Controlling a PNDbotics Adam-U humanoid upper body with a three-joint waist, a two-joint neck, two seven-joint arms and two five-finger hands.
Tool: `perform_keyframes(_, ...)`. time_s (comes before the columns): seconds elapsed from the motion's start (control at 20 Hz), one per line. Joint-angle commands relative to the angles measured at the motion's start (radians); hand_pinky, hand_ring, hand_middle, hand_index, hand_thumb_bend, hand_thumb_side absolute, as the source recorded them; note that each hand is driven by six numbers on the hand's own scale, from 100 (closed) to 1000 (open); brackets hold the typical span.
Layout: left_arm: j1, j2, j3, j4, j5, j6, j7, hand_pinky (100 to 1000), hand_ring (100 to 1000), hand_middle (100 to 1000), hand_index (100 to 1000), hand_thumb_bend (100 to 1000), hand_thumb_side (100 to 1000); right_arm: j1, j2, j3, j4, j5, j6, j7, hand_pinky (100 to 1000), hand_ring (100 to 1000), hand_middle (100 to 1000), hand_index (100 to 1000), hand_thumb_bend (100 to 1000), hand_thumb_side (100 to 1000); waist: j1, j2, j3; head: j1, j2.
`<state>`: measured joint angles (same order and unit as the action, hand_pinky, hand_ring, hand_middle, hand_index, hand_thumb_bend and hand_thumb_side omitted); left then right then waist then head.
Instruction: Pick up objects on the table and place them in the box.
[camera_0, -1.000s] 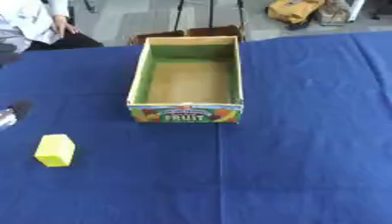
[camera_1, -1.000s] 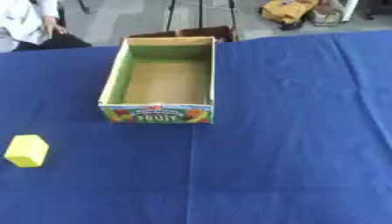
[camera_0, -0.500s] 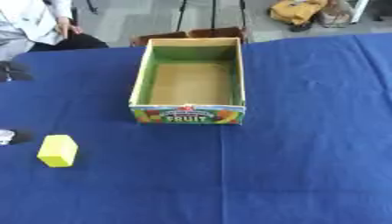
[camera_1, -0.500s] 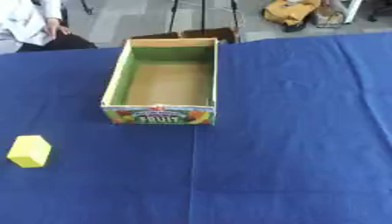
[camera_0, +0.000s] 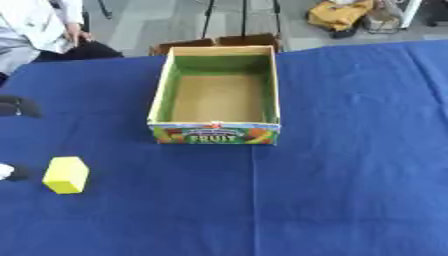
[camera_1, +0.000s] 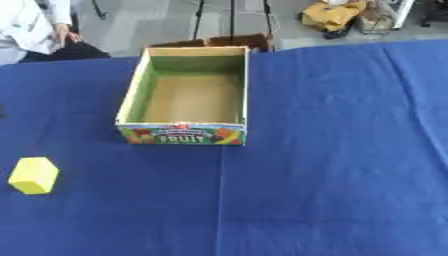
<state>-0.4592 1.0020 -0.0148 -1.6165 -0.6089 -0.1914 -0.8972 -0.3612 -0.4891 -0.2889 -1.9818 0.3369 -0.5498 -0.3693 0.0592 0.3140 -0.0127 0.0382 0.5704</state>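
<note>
An open cardboard box (camera_0: 216, 134) with green inner walls and a fruit print on its front stands at the table's middle back; its inside shows only bare cardboard floor. A yellow block (camera_0: 66, 174) lies on the blue cloth to the front left, apart from the box. At the left edge of the left eye view, a dark part (camera_0: 17, 106) and a small pale tip (camera_0: 4, 171) of my left hand poke in, the tip just left of the block. My right hand shows in neither view.
Blue cloth (camera_1: 332, 165) covers the table. A brown cardboard piece (camera_0: 219, 42) sits behind the box. Beyond the far edge are a seated person in white (camera_0: 35, 25), stand legs and a yellow bag (camera_0: 339, 13) on the floor.
The dark and pale parts at the left edge have slid down the view, toward the yellow block. Box and block have stayed put.
</note>
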Motion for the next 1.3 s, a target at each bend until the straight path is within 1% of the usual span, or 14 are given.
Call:
perform_keyframes(0.05,-0.028,0.042,-0.022,0.028,-0.010,-0.022,-0.010,874,1000,1000,1000,630,730,-0.009,-0.027,-0.003,-0.018,-0.006,0.002,0.004,672,734,626,794,100,1000,0.013,-0.025,-0.002,0.005,-0.009)
perform_keyframes(0.35,-0.060,0.019,-0.081,0.095,-0.025,-0.049,-0.010,866,1000,1000,1000,606,719,-0.012,-0.020,-0.003,-0.018,-0.010,0.004,0.010,673,735,623,794,100,1000,0.014,-0.017,-0.012,0.014,-0.012)
perform_keyframes(0.8,-0.091,-0.016,-0.138,0.183,-0.058,-0.079,-0.010,856,1000,1000,1000,583,706,-0.017,-0.014,-0.002,-0.018,-0.017,0.002,0.017,674,735,619,794,100,1000,0.016,-0.007,-0.032,0.028,-0.027)
perform_keyframes(1.1,-0.103,-0.037,-0.166,0.231,-0.092,-0.092,-0.010,841,993,1000,1000,552,695,-0.022,-0.011,-0.002,-0.018,-0.021,0.002,0.021,675,736,618,794,100,1000,0.019,0.000,-0.041,0.033,-0.035)
perform_keyframes(1.15,-0.103,-0.039,-0.168,0.239,-0.098,-0.094,-0.010,832,984,994,1000,552,695,-0.022,-0.011,-0.003,-0.018,-0.021,0.001,0.021,675,736,617,794,100,1000,0.019,0.002,-0.042,0.034,-0.035)
perform_keyframes(1.3,-0.105,-0.050,-0.170,0.258,-0.098,-0.098,-0.010,802,958,935,1000,540,685,-0.022,-0.011,-0.004,-0.018,-0.021,0.002,0.021,676,737,616,791,100,1000,0.020,0.005,-0.044,0.034,-0.037)
